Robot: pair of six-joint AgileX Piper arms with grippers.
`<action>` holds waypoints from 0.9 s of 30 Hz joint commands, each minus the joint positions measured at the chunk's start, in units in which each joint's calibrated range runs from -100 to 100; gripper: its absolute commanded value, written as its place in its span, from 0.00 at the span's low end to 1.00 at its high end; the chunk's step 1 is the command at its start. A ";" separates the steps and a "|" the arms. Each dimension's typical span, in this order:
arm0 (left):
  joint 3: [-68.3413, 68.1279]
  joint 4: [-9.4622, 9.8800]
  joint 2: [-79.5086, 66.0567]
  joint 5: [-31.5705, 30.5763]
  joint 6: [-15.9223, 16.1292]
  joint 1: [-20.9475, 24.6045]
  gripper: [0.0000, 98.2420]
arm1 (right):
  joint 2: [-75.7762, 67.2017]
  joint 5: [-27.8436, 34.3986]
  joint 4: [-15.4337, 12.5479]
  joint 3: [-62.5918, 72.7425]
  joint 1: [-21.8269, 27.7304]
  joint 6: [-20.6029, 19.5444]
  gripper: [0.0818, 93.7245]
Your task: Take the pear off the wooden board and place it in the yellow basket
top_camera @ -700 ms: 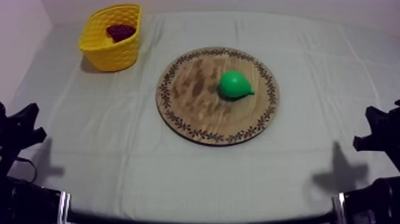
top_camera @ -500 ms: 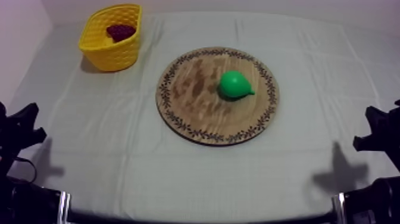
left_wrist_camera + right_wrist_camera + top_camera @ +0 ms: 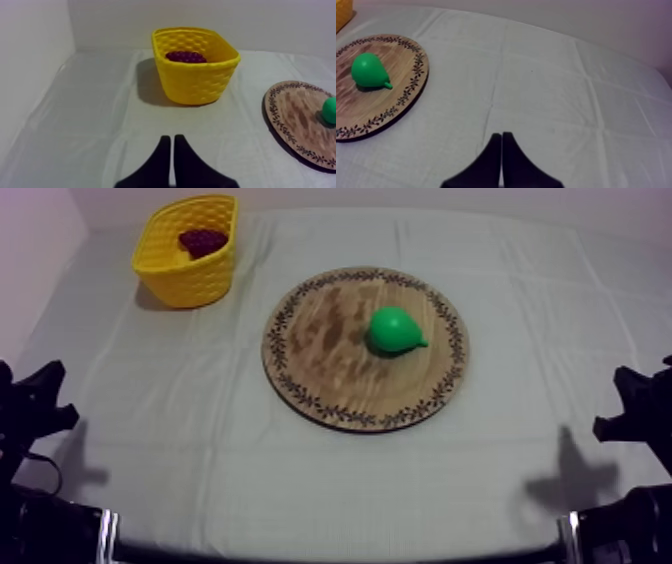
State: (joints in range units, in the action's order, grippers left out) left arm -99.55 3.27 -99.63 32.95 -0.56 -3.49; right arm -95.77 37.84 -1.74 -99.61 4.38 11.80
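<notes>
While both arms sit low at their own sides of the table, the stock reads as follows.

Item 1: pear, green, lying on its side on the right half of the wooden board, stalk end toward the right arm; not in the basket.

Item 2: yellow basket, far left corner of the cloth, well apart from the board, holding 1 bunch of grapes.

Item 3: left gripper, fingers pressed together into a narrow wedge, holding nothing, pointed at the basket.

Item 4: right gripper, likewise closed on nothing, well apart from the board.

Task status: not begun, by my reading.

Hazards: the pear looks smooth and rounded, so a pinch off its widest part could squirt it across the board or over the rim. A claw arriving unopened would shove it. A low carry could clip the light basket's wall and tip it.
</notes>
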 commanded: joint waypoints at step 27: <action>64.90 -1.73 55.91 12.84 4.53 -6.96 0.00 | 0.01 -0.10 0.01 -0.05 -0.01 0.00 0.00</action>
State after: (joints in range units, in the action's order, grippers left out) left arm -45.23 1.63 -50.55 43.93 2.00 -9.03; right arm -95.77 37.76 -1.74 -99.61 4.38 11.80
